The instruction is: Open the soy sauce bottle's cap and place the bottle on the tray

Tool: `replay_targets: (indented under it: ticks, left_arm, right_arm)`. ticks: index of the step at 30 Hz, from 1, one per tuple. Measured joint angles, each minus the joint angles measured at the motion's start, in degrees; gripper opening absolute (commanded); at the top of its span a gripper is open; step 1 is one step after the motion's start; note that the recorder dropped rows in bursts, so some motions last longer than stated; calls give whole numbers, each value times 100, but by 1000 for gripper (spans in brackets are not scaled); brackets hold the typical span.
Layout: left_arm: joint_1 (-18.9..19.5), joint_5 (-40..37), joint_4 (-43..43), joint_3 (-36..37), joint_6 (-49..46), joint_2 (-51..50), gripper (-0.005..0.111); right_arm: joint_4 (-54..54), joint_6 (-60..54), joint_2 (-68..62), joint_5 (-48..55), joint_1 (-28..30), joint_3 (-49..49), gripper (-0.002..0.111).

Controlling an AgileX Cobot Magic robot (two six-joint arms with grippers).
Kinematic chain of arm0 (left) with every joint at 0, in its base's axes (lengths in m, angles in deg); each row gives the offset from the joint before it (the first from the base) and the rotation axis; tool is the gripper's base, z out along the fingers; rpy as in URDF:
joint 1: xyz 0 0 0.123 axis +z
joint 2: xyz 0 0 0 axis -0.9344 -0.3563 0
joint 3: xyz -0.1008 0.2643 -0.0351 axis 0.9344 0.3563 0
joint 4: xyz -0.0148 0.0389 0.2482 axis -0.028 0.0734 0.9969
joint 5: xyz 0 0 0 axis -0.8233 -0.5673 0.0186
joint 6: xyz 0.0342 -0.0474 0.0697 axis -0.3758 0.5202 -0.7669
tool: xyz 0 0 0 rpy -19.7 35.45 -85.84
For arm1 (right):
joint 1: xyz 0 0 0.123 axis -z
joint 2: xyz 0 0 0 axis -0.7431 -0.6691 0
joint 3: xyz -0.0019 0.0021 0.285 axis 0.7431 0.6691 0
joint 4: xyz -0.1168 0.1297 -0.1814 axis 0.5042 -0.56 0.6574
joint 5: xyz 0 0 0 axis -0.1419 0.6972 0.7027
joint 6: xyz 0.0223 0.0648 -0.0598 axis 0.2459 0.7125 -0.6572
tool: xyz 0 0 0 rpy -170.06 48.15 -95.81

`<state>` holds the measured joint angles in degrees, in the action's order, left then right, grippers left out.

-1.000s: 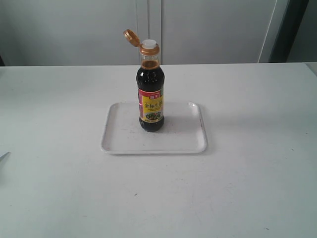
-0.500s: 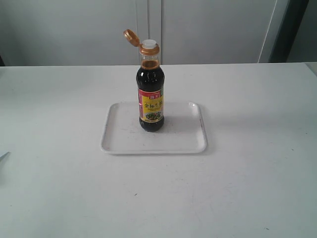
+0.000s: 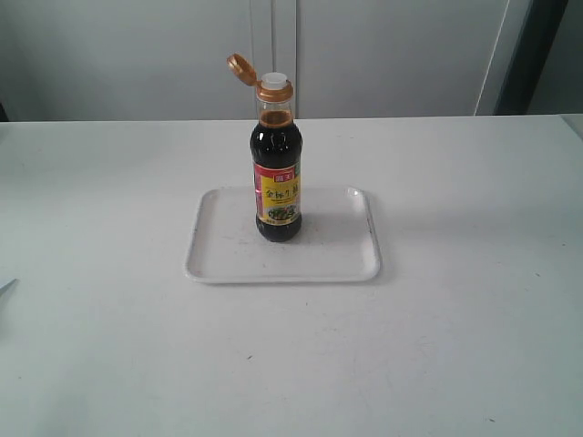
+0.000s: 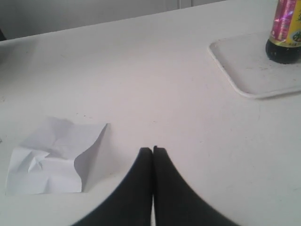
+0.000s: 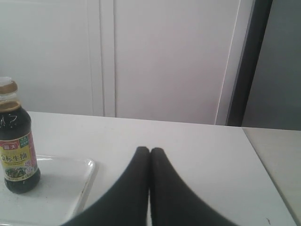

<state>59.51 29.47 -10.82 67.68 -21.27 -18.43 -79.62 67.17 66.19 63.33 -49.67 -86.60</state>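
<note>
I see a wide white matte tabletop (image 3: 455,346) filling my view under soft, even light. Behind it stand pale grey wall panels (image 3: 392,55) split by vertical seams, and a dark vertical strip (image 3: 528,55) at far right.

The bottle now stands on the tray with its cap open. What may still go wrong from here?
1. The bottle is tall and narrow and its cap is flipped open, baring the spout; a knock would likely tip it and spill sauce over the tray.
2. Both grippers, left and right, are shut and away from it; a later arm sweep across the middle might strike the bottle.
</note>
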Motion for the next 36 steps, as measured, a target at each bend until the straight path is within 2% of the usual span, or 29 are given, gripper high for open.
replay_targets:
  ticks: [9,17,24,36]
  left_arm:
    - [573,0,-167,356,50,309,0]
    - [882,-13,-353,585,50,333,0]
    - [1052,-114,-396,594,50,333,0]
    - [1087,130,-459,670,50,333,0]
  right_arm:
    - [0,0,0,0,0,0,0]
    - [0,0,0,0,0,0,0]
    - [0,0,0,0,0,0,0]
    - [0,0,0,0,0,0,0]
